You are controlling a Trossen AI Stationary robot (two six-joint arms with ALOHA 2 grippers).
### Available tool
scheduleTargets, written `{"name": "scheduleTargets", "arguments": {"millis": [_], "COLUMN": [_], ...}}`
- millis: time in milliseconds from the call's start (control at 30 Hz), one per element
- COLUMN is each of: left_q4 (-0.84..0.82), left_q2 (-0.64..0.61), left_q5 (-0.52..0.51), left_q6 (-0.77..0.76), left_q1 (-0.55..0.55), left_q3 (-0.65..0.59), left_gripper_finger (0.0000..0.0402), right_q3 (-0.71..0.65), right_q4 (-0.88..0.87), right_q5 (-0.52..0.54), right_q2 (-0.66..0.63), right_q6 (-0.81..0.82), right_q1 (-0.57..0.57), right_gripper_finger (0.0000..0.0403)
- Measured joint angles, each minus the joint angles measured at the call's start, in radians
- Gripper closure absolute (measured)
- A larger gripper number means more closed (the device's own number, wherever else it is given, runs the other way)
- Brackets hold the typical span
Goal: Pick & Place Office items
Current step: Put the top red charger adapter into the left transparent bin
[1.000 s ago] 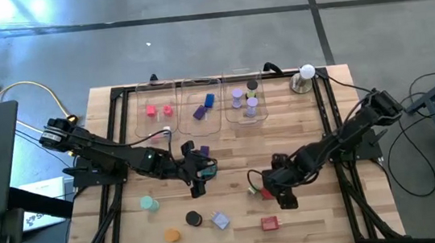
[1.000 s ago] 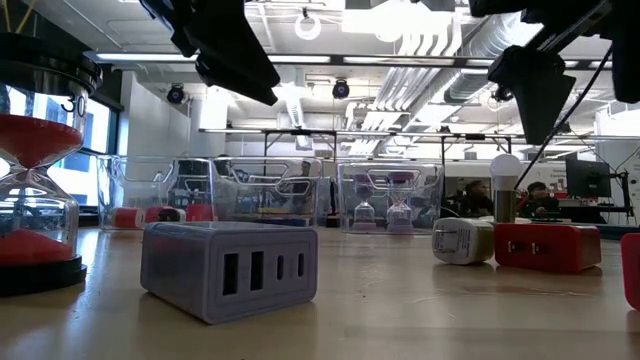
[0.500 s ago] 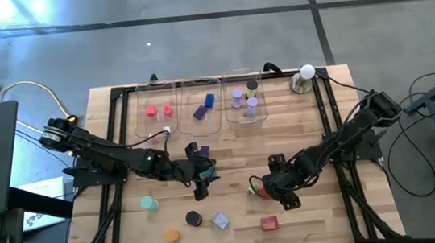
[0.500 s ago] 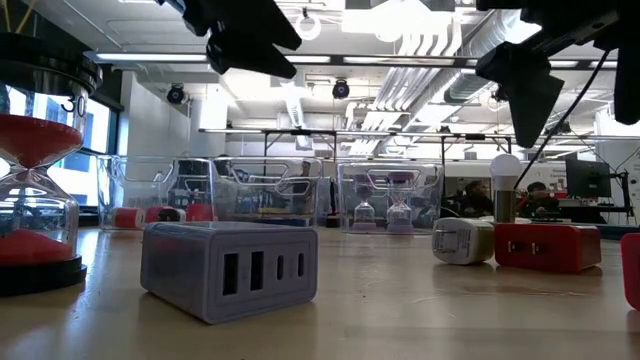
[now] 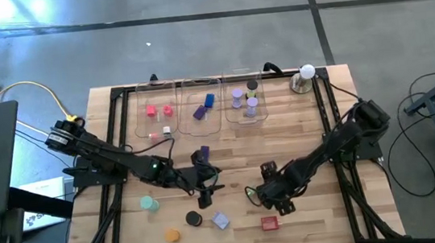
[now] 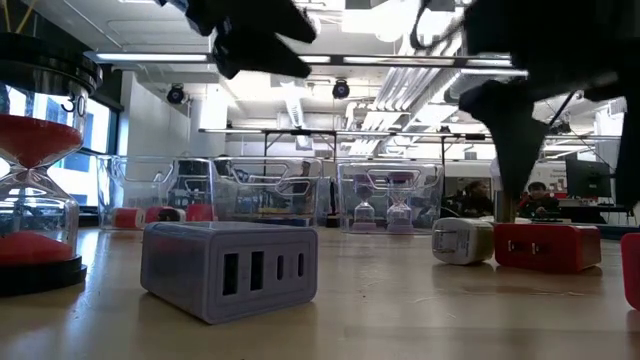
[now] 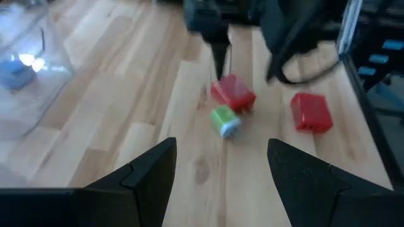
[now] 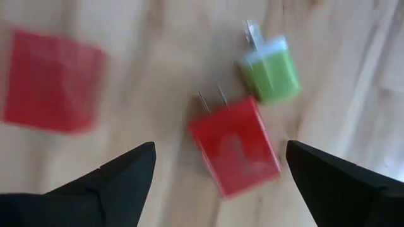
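Now, from the left side across to the right:

Teal disc (image 5: 148,203): seen lying on the wooden table (image 5: 300,137) near the left front, with an orange disc (image 5: 171,235) and a black disc (image 5: 193,219) closer to the front edge.
Lilac charger block (image 5: 220,221): set just beside the black disc; in the low view (image 6: 229,270) its ports are turned toward the camera.
Left gripper (image 5: 206,189): held over mid-table above the wood, fingers (image 7: 148,173) spread apart, nothing between them.
Clear trays (image 5: 200,107): three ranged along the far edge, holding pink, blue, purple and lilac pieces.
Green plug (image 8: 273,72): found on the bare wood just beside the red plug (image 8: 237,146), prongs pointing away from it.
Right gripper (image 5: 273,201): poised above the red plug, fingers (image 8: 120,176) wide apart, the plug framed between them but not touched.
Red block (image 5: 269,223): left lying alone near the front edge, apart from the plug pair.
White ball on a metal base (image 5: 304,78): placed at the far right corner.
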Motion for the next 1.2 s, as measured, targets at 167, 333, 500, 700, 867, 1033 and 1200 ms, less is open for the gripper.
{"name": "scheduleTargets", "arguments": {"millis": [167, 333, 500, 700, 867, 1033, 1200], "left_q4": [0.038, 0.053, 0.055, 0.061, 0.061, 0.061, 0.062], "left_q2": [0.012, 0.027, 0.038, 0.038, 0.038, 0.038, 0.038], "left_q5": [0.011, 0.014, 0.015, 0.016, 0.016, 0.016, 0.017], "left_q6": [0.003, 0.006, 0.006, 0.003, 0.002, 0.012, 0.009], "left_q1": [-0.011, -0.011, -0.011, -0.019, -0.022, -0.028, -0.028], "left_q3": [-0.002, -0.001, -0.002, -0.002, -0.002, -0.002, -0.002], "left_gripper_finger": [0.0161, 0.0161, 0.0161, 0.0161, 0.0161, 0.0161, 0.0161], "right_q3": [0.0, 0.002, 0.005, 0.003, 0.002, 0.0, -0.005], "right_q4": [-0.01, 0.003, 0.014, 0.015, 0.013, -0.003, -0.066], "right_q5": [0.019, -0.004, -0.081, -0.121, -0.12, -0.084, 0.044], "right_q2": [0.075, 0.131, 0.158, 0.156, 0.156, 0.136, 0.088], "right_q6": [-0.039, -0.089, -0.099, -0.095, -0.04, 0.027, 0.094], "right_q1": [-0.01, -0.027, -0.05, -0.065, -0.065, -0.062, -0.032], "right_gripper_finger": [0.0057, 0.0057, 0.007, 0.0146, 0.0208, 0.0208, 0.0208]}}
